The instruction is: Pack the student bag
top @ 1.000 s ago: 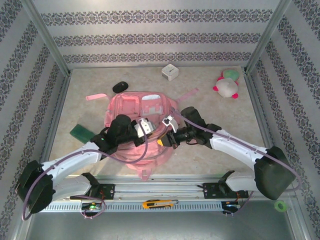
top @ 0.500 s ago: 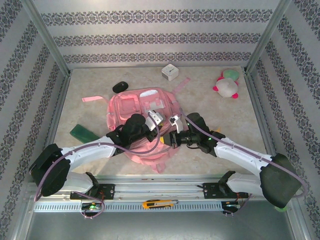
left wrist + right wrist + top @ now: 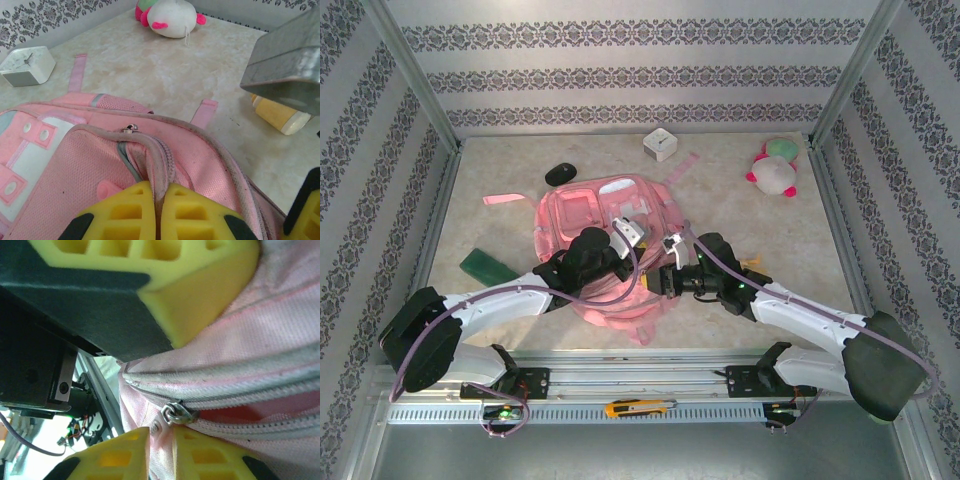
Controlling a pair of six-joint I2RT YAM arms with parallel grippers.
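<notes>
Beige worktop, patterned walls. Top view: bag lies flat at centre frame, pockets up. Your left fingers are clamped tight on the bag's zip seam. Your right fingers are part open around bag fabric, narrow gap, just beside a zip pull. Plush sits upper right, well apart.

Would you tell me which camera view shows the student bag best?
Top external: most of the student bag lies in sight. Left wrist shows a zipped seam pinched by the left gripper; right wrist, a zip slider close up.
</notes>
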